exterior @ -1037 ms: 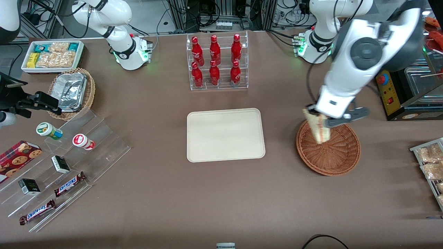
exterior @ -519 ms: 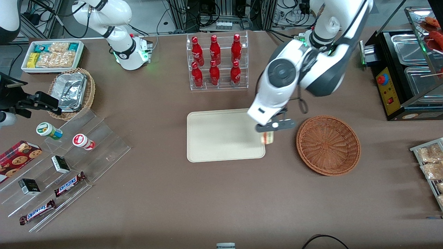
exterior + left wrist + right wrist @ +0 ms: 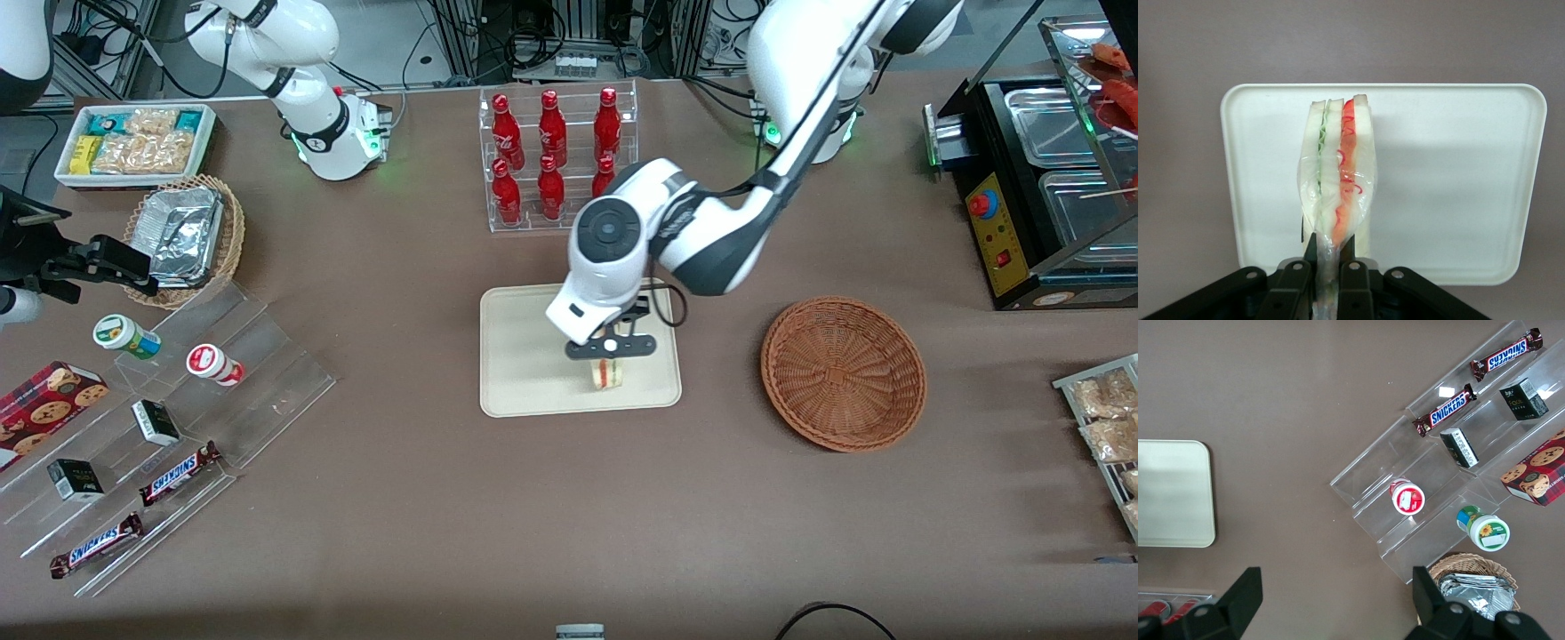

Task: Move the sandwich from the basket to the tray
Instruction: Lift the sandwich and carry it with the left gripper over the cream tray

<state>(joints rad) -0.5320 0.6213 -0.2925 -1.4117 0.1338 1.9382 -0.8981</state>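
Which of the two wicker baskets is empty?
The reddish-brown basket, nearer the gripper holding the sandwich; the tan basket holds foil.

My matt black plastic gripper (image 3: 1327,280) is pinching the sandwich (image 3: 1337,180) in its glossy clear film, over the smooth matt cream tray (image 3: 524,356); the reddish-brown basket (image 3: 843,373) is showing rough woven wicker.

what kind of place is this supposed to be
Likely a lab mock-up of a snack shop counter: cola bottles in a clear rack, Snickers bars on acrylic steps, while the gripper holds a sandwich above a tray.
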